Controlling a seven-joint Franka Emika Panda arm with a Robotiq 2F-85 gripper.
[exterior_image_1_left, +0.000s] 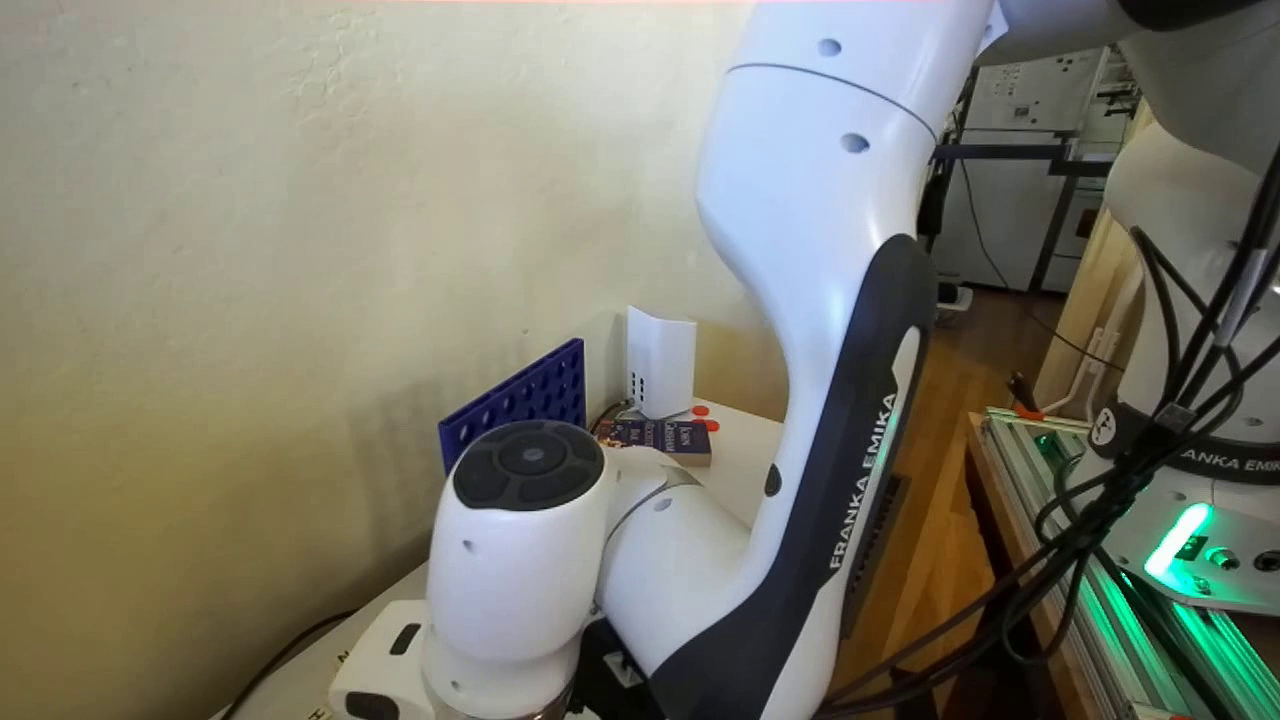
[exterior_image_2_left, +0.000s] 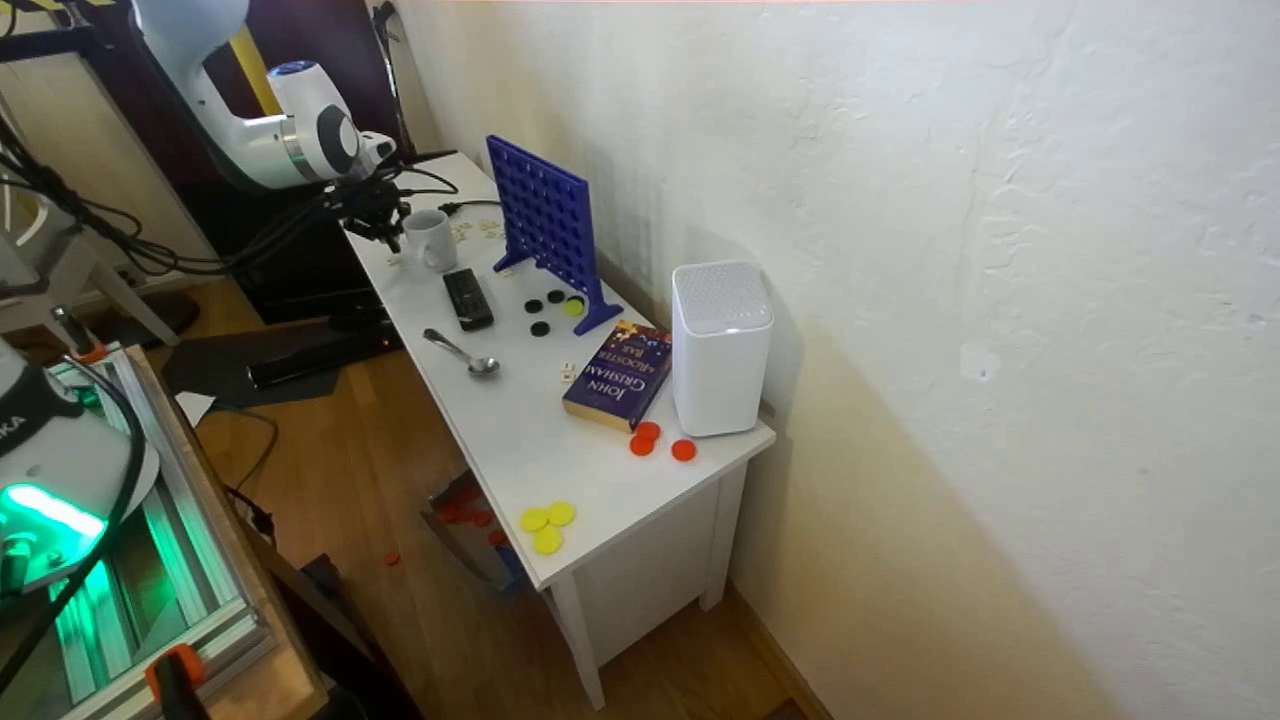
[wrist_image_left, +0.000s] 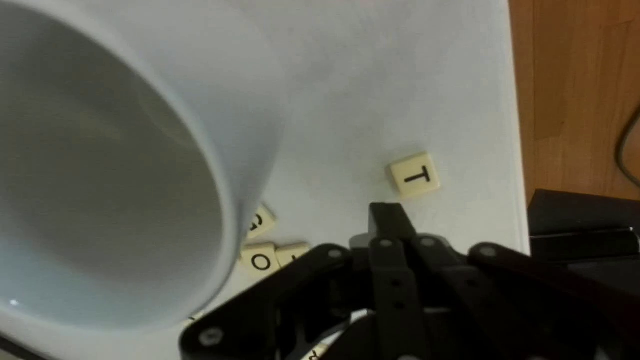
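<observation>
- In the wrist view, a square cream letter tile marked T (wrist_image_left: 416, 175) lies flat on the white tabletop (wrist_image_left: 450, 90), just beyond the tip of the black claw (wrist_image_left: 392, 220) and near the tabletop's right edge.
- The claw is closed, its two tips together.
- A white glossy mug (exterior_image_2_left: 430, 240) stands upright just right of the claw in an exterior view; more cream letter tiles (wrist_image_left: 260, 260) lie near it.
- Nearer than the mug lie a black oblong remote (exterior_image_2_left: 468, 300) and a shiny metal spoon (exterior_image_2_left: 480, 366).
- Right of the mug stands a blue plastic grid with round holes (exterior_image_2_left: 545, 210), black discs (exterior_image_2_left: 540, 328) by its base.
</observation>
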